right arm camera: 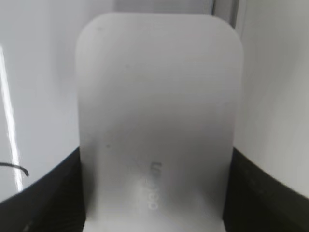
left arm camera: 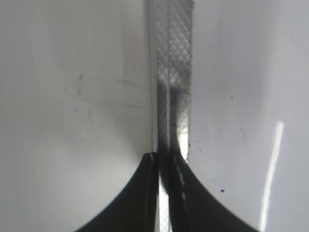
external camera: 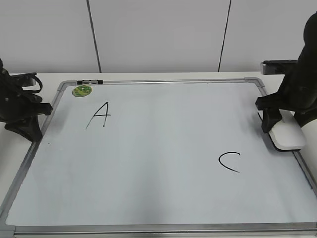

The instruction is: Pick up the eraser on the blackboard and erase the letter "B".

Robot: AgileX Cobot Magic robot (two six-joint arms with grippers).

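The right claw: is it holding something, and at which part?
Yes. The right claw grips the eraser across its two long sides, near the end closest to the wrist. The left claw is shut and holds nothing.

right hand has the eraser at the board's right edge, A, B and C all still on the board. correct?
Not quite: no B shows. The exterior view shows only the A and the C on the whiteboard. The rest stands: the right hand holds the eraser at the right edge.
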